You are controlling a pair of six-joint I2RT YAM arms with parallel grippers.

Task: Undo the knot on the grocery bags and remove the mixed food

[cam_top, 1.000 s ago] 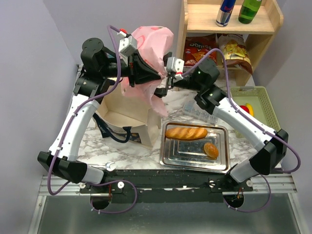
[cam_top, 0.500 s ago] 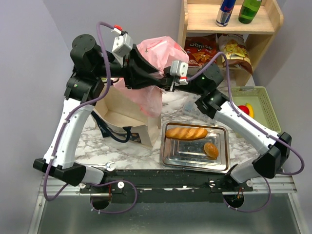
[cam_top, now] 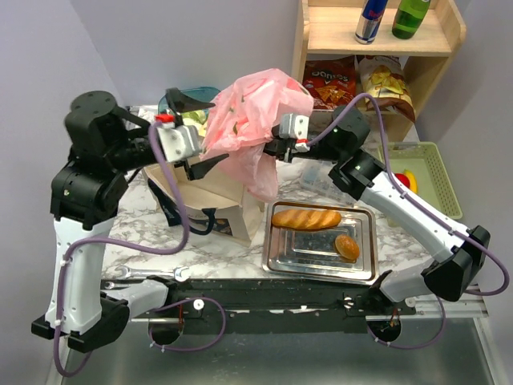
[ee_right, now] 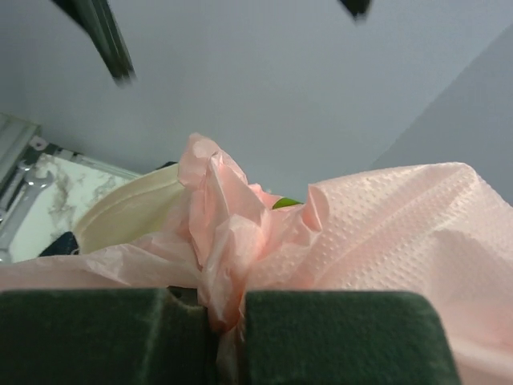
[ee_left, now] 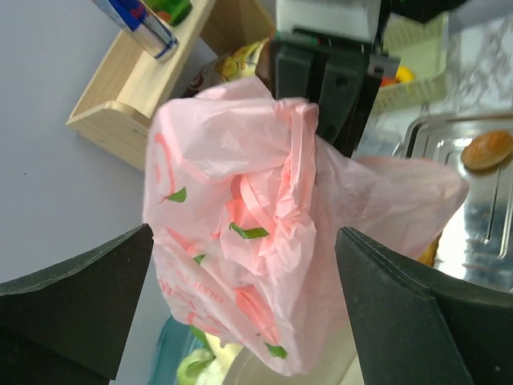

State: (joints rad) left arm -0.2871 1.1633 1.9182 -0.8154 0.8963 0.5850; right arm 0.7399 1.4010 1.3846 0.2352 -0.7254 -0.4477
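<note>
The pink plastic bag (cam_top: 252, 112) hangs in the air above the beige canvas tote (cam_top: 210, 188). My right gripper (cam_top: 272, 147) is shut on a bunch of the bag's plastic from the right; in the right wrist view the pink folds (ee_right: 218, 241) rise from between its pads (ee_right: 345, 337). My left gripper (cam_top: 218, 130) stands open just left of the bag and apart from it. In the left wrist view its fingers (ee_left: 72, 297) flank the bag (ee_left: 240, 184), whose twisted knot (ee_left: 276, 204) faces the camera. Cauliflower (ee_left: 188, 365) shows below the bag.
A steel tray (cam_top: 321, 249) with a baguette (cam_top: 306, 218) and a bun (cam_top: 347, 246) lies at the front right. The wooden shelf (cam_top: 377, 40) behind holds chip bags (cam_top: 329, 84), a can and a green bottle (cam_top: 410, 18). A green basket (cam_top: 429, 180) stands at far right.
My left gripper opened, let go of the pink bag and swung back to the left. My right gripper closed on the bag and now holds it up alone.
</note>
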